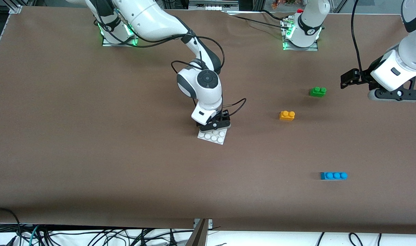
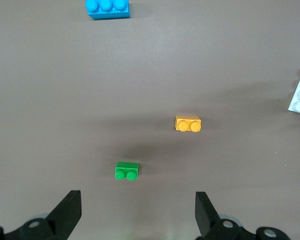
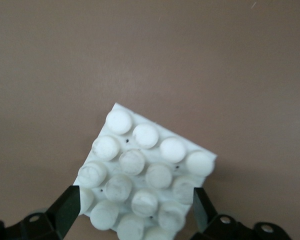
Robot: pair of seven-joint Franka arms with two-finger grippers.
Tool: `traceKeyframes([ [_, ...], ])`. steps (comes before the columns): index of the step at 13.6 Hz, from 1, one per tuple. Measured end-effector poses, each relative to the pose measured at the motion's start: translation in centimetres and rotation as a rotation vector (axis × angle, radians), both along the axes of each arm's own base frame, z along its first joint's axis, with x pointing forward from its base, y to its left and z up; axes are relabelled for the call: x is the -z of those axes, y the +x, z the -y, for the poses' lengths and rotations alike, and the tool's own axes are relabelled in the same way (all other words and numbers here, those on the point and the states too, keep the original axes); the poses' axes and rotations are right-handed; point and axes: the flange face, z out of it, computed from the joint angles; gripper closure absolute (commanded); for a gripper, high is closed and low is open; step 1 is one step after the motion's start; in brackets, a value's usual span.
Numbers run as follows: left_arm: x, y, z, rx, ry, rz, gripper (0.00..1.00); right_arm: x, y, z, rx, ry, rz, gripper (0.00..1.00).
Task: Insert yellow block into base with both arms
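From the front, my right gripper (image 1: 215, 125) is moving above the base (image 1: 213, 136), fingers open; my left gripper (image 1: 351, 78) hangs over the table's left-arm end, the yellow block (image 1: 286, 115) well apart from it.

Left wrist: my fingers (image 2: 69, 212) spread wide, empty, yellow block (image 2: 188, 123) ahead past the green brick (image 2: 126, 171).

Right wrist: fingers (image 3: 69, 206) open above the base (image 3: 145, 175)

High front view, two wrist views downward
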Motion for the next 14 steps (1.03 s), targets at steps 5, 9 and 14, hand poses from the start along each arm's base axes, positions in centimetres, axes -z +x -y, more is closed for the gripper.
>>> traceKeyframes([
  [5,0.1,0.1,0.1,0.004,-0.001,-0.002,0.00,-8.6,7.3,8.8,0.037,-0.017,0.091,0.00],
  [9,3.2,1.2,1.8,0.032,-0.034,-0.056,0.00,-12.2,13.9,21.1,0.077,-0.056,0.107,0.00],
  [14,11.8,5.1,5.7,0.089,-0.066,-0.067,0.00,-17.3,16.9,32.4,0.148,-0.077,0.103,0.00],
])
